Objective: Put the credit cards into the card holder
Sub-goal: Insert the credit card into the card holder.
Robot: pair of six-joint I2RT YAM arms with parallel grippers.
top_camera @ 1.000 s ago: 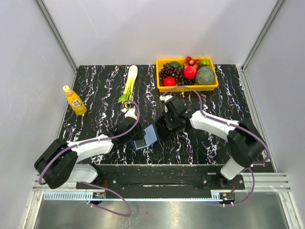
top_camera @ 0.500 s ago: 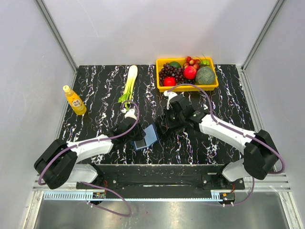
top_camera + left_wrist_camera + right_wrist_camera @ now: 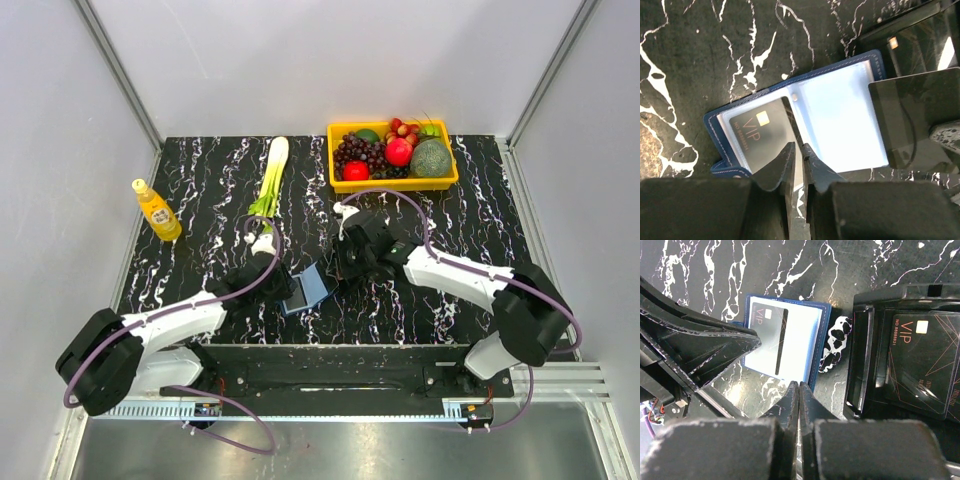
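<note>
The thin, slick black VIP credit card (image 3: 920, 365) likely needs an edge pinch; right fingers (image 3: 785, 412) closed empty, left fingers (image 3: 784, 167) nearly closed and empty over the floppy navy-blue folding card holder (image 3: 840, 115).

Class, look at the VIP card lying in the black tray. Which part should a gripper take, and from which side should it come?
Probably from above, onto an edge. The card lies flat, face up, on the floor of the tray, whose walls block a sideways reach. Tip up one long edge, then pinch the thin card across its two faces.
</note>
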